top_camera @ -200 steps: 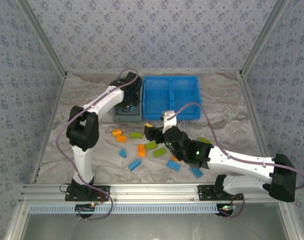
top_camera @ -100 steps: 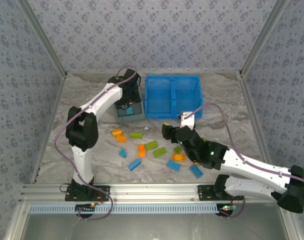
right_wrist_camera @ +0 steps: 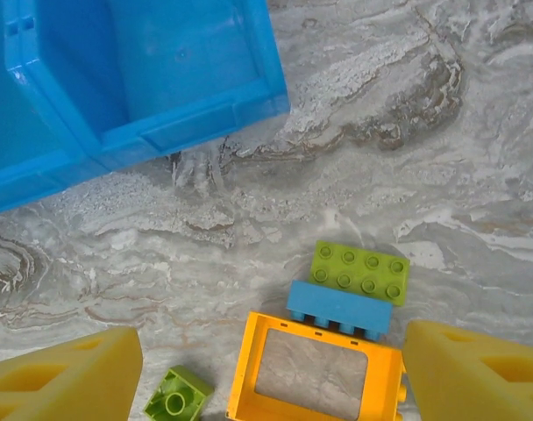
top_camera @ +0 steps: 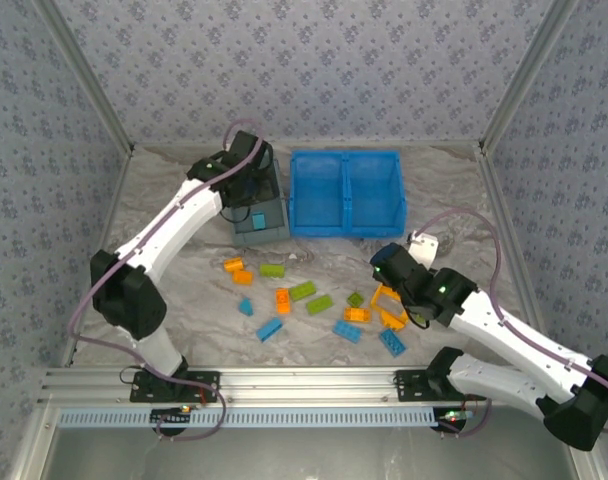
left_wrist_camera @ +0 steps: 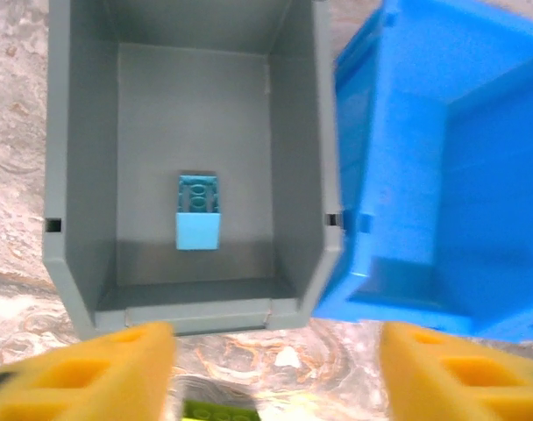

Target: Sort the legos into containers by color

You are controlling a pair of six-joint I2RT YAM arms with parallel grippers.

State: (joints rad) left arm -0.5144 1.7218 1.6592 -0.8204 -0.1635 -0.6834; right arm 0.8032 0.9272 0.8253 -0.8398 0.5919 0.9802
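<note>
Left hand (left_wrist_camera: 273,368) released, empty, over grey bin (left_wrist_camera: 74,175) w/ one blue brick (left_wrist_camera: 198,224) inside. Right hand (right_wrist_camera: 271,373) released above orange frame (right_wrist_camera: 246,373) on bench (right_wrist_camera: 424,132). Step: orange pick. Next prob. pinch one frame wall, carry to blue bin (right_wrist_camera: 205,114).

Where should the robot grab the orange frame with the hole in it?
Probably from straight above, pinching a side wall of the orange frame, one jaw in the hollow, one outside. It lies flat, opening up, and a blue brick crowds its far wall.

My left arm (top_camera: 174,225) stretches far forward, left tool (left_wrist_camera: 273,373) pointing down, fingers (left_wrist_camera: 82,373) apart, empty; my right tool (right_wrist_camera: 268,377) hangs low, spread wider.
</note>
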